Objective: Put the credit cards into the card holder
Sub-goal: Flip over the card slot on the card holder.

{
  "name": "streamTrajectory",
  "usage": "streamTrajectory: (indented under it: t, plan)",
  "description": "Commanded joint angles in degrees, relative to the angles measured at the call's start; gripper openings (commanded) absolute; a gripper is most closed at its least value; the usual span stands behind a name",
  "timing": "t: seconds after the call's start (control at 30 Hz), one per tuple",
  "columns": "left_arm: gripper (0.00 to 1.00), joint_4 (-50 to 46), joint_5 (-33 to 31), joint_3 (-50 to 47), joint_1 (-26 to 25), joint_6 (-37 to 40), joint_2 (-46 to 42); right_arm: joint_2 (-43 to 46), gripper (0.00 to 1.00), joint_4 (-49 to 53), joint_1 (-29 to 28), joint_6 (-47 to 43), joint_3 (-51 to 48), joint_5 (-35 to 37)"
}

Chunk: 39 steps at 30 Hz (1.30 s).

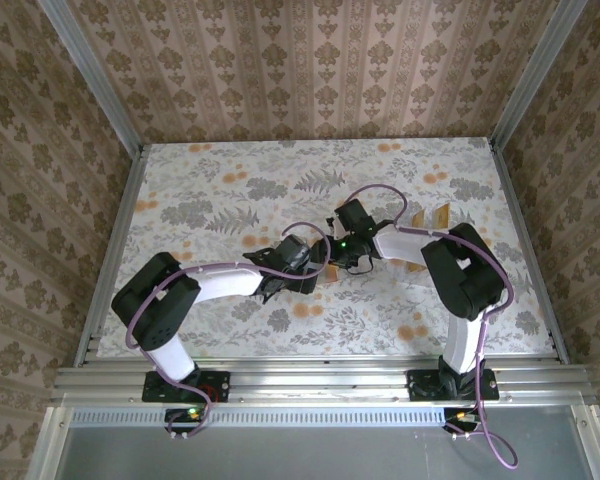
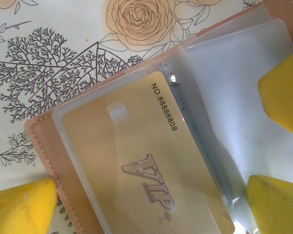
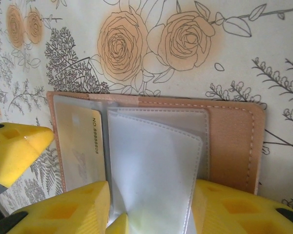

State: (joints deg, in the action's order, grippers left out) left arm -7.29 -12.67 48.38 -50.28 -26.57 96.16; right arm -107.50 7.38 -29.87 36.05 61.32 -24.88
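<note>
The left gripper (image 1: 310, 275) is hanging with its jaws spread wide at the middle of the table (image 1: 230, 190) in the top view. It is facing the right gripper (image 1: 346, 256) at its 2 o'clock, and further out toward 2 o'clock, well apart from both, spare cards (image 1: 442, 215) are standing on edge. In the left wrist view the wallet (image 2: 53, 163) is lying open and flat. One gold card (image 2: 146, 161) is already sitting inside the clear sleeve on the 7 o'clock side, while the empty sleeves (image 2: 234, 83) are fanning out toward 2 o'clock. Yellow fingers (image 2: 19, 207) are showing at 7, 3 and 5 o'clock, none closing on anything. In the right wrist view the right gripper is standing about half open, its fingers (image 3: 234, 209) straddling a loose sleeve leaf (image 3: 156, 165) at 6 o'clock; whether they are pressing on it I cannot tell. A card is looking light, stiff and slick, so it is best pinched across its long edges near one end, leaving the leading end free. The sleeves are looking thin and floppy, probably needing one leaf pinned back. The wallet is looking light enough to slide, so the leather border (image 3: 232, 146) at 3 o'clock is the place to bear down.
</note>
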Motion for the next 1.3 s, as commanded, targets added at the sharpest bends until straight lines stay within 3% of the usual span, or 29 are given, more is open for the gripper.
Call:
streamTrajectory:
  t: [0.0, 0.17, 0.4, 0.73, 1.27]
  plan:
    - [1.00, -1.15, 0.53, -0.35, -0.34, 0.44, -0.45, -0.88, 0.46, -0.97, -0.10, 0.52, -0.68, -2.58]
    - [1.00, -1.14, 0.03, -0.54, -0.26, 0.69, -1.73, -0.30, 0.45, -1.01, -0.10, 0.51, -0.63, -3.16]
    - [1.00, -1.07, -0.52, -2.54, 1.13, 0.34, -10.70, 1.06, 0.45, -0.87, -0.36, 1.12, -0.43, -3.97]
    - [1.00, -1.59, 0.40, -10.26, 8.38, -1.72, -25.28, 1.12, 0.46, 1.12, -3.35, 2.18, 2.92, -3.01]
    - [1.00, -0.14, 3.16, -17.49, 13.27, -1.83, -32.93, -7.66, 0.47, 5.97, -9.50, 3.11, 12.89, 0.42]
